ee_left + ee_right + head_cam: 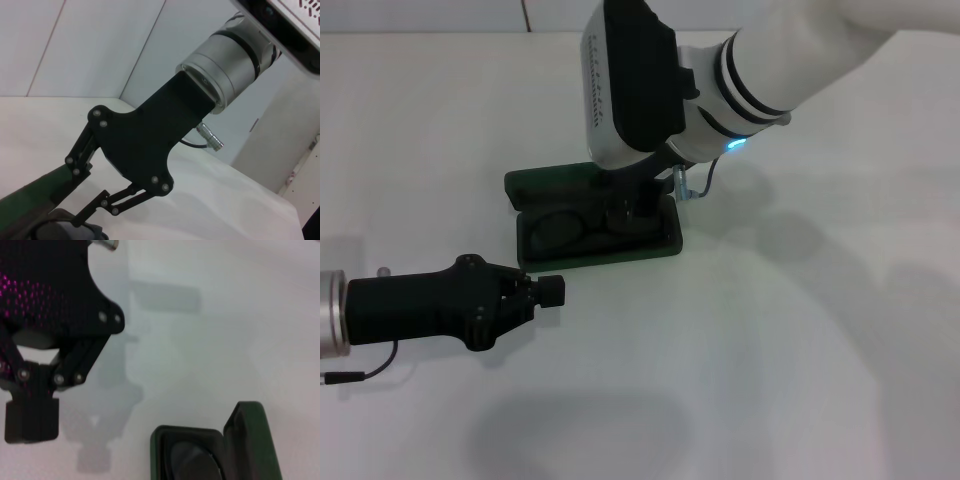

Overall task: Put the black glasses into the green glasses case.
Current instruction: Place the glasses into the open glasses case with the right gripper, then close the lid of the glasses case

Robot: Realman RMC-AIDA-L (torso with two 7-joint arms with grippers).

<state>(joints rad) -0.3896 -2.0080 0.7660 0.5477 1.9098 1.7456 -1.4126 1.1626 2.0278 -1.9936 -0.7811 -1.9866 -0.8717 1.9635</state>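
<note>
The green glasses case [600,258] lies open at the table's middle, its lid [550,182] folded back on the far side. The black glasses [560,228] lie inside the tray; one oval lens shows and the rest is hidden under my right gripper [632,215]. That gripper reaches down into the right half of the tray with its fingers apart. The left wrist view shows it [75,197] above the case [30,195]. My left gripper [552,290] is shut and empty, just in front of the case's left end. The right wrist view shows it [31,420] beside the case [250,440] and glasses [192,462].
The white table [800,360] spreads all around the case. A white wall rises beyond the table's far edge [440,30]. My right forearm [770,70] crosses above the back right of the table.
</note>
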